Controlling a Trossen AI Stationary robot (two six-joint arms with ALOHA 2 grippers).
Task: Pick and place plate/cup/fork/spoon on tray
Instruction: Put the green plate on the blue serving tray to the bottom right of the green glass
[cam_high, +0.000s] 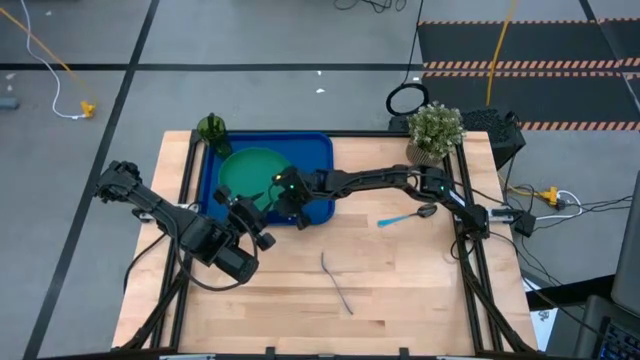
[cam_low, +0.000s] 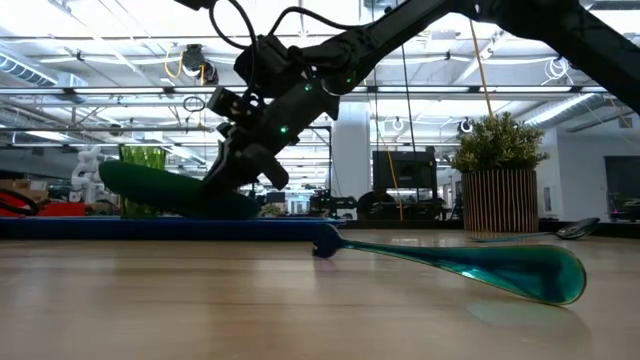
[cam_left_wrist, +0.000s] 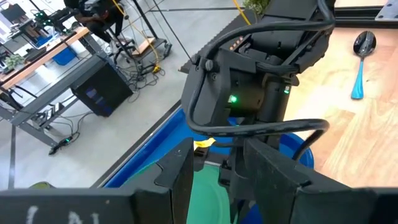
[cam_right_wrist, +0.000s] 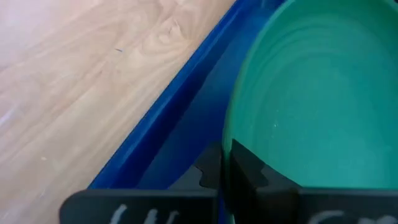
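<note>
Two arms over the tray (cam_high: 318, 150) at the far left of the bench (cam_high: 400, 290). Left tool (cam_high: 258, 208) at the tray's near edge, just beside the plate (cam_high: 248, 170); fingers (cam_left_wrist: 180, 180) parted in the left wrist view, nothing seen gripped between them, right arm's wrist directly ahead. Cup (cam_high: 212, 130) upright at the tray's far-left corner, touching or just beside the plate rim, cannot tell which. Plate inside the tray, tilted: low view shows its left edge raised off the tray floor. Right tool (cam_high: 283, 193) reaching across from the right side, closed on the plate's near-right rim; right wrist view shows the dark fingers (cam_right_wrist: 245, 171) pinching the green rim (cam_right_wrist: 298, 112) with the blue tray wall (cam_right_wrist: 168, 124) alongside. Fork (cam_high: 338, 282) lying flat on bare bench, mid-front, well apart from the tray. Spoon (cam_high: 405, 216) flat on the bench right of the tray, blue handle toward the tray, dark bowl away, under the right arm's forearm. Potted plant (cam_high: 434, 130) at the far-right corner, apart from everything else.
</note>
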